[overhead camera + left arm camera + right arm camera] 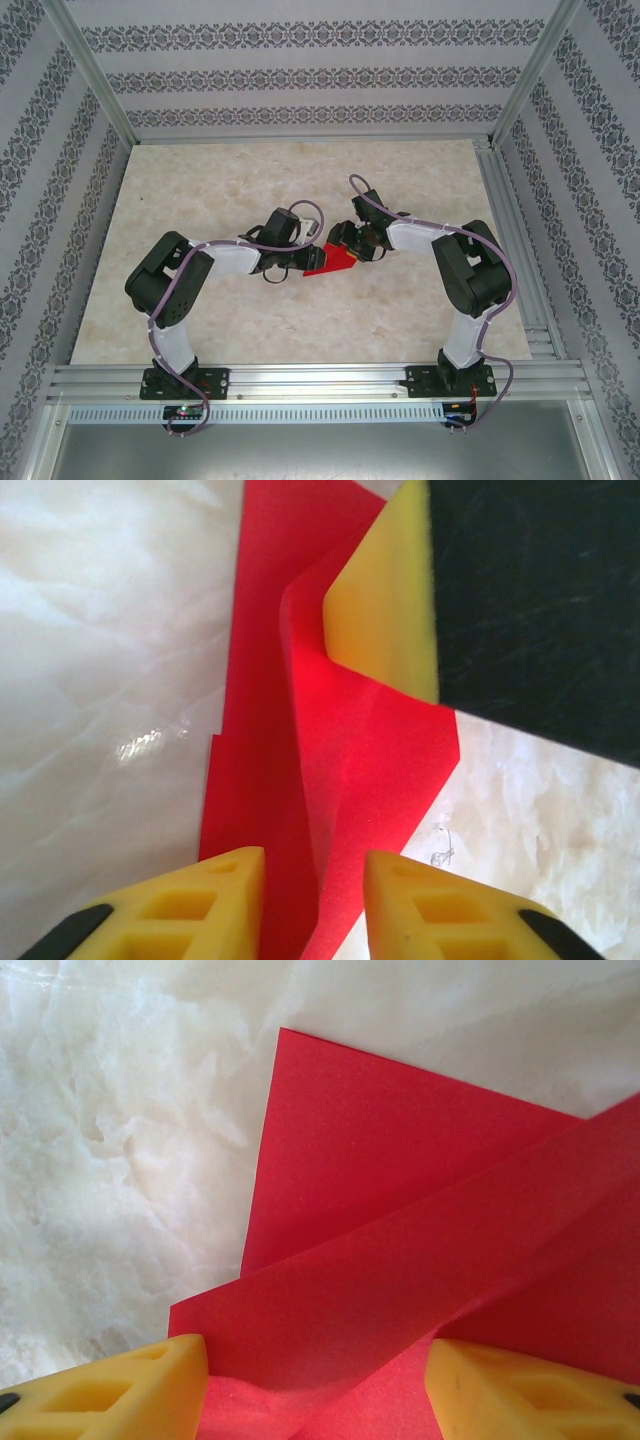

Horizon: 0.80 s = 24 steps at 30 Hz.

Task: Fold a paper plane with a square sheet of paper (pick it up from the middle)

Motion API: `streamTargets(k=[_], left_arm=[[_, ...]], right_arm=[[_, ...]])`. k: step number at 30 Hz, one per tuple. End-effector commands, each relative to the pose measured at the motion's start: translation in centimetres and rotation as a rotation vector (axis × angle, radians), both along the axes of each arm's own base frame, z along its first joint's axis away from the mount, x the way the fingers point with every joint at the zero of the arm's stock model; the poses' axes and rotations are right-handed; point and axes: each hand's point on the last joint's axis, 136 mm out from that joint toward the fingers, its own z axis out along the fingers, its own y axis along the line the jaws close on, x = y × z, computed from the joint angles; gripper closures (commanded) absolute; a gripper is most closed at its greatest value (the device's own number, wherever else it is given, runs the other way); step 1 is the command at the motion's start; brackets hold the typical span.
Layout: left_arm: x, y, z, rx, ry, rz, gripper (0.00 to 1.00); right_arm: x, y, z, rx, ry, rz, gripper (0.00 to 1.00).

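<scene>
Part-folded square sheet of paper (330, 263) at frame centre, both arms on it.
Lower edge: left gripper (315, 915) narrow, straddling a raised crease, pinch unclear; right gripper (320, 1400) wide across a lifted flap. Closing off-line could set a crooked crease; opposing pulls could tear it.

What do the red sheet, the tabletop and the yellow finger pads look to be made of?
Red sheet: thin matte paper, holding sharp creases and lifted flaps. Tabletop: glossy pale marble-look surface, veined with glare spots; real stone or laminate, cannot tell. Finger pads: yellow, fine-grained, with hollow cells; probably foam or soft rubber.
</scene>
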Motion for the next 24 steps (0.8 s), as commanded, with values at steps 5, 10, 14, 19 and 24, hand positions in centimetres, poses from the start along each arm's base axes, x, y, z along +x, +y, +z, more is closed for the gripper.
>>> streamTargets(k=[5, 10, 14, 19, 24], left_arm=[[0.0, -0.1, -0.4, 0.041, -0.014, -0.025, 0.77], [0.0, -0.1, -0.7, 0.040, -0.001, -0.018, 0.83], [0.0, -0.4, -0.6, 0.006, 0.020, -0.009, 0.88], [-0.2, -1.1, -0.3, -0.053, 0.068, 0.004, 0.91], [-0.4, -1.7, -0.1, -0.111, 0.126, 0.029, 0.92]], right_arm=[[-2.0, -2.7, -4.6, -0.130, 0.129, -0.048, 0.38], [-1.6, -2.1, -3.4, -0.094, 0.101, -0.035, 0.38], [-0.6, -1.1, -0.9, -0.026, 0.038, -0.008, 0.38], [0.0, -0.3, 2.5, 0.018, -0.051, 0.046, 0.37], [-0.6, -0.3, 3.7, 0.025, -0.078, 0.081, 0.37]])
